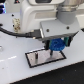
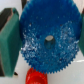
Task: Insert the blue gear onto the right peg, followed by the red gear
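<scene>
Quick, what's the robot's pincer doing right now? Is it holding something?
Pincer: closed on the blue gear, one finger on each side of its rim.

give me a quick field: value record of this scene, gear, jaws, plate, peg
blue gear: held between the jaws, above the grey plate
gripper: jaws shut on the blue gear
grey plate: flat on the white table, black-edged
red gear: partly seen beneath the blue gear in the wrist view
peg: upright on the grey plate
</scene>
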{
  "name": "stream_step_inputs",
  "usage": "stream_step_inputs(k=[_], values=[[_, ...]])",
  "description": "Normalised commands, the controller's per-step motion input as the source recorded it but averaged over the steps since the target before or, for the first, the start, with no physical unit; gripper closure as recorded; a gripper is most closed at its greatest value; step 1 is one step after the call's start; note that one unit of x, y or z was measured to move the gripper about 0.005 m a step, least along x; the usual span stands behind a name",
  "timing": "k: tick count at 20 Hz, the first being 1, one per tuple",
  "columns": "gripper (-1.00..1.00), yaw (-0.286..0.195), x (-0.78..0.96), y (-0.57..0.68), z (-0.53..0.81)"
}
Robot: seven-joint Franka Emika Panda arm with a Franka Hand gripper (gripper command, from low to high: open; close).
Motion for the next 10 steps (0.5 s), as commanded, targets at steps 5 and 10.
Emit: stream_step_inputs(k=[5,10], values=[[1.0,0.0,0.08,-0.16,-0.22],[1.0,0.0,0.11,-0.17,0.07]])
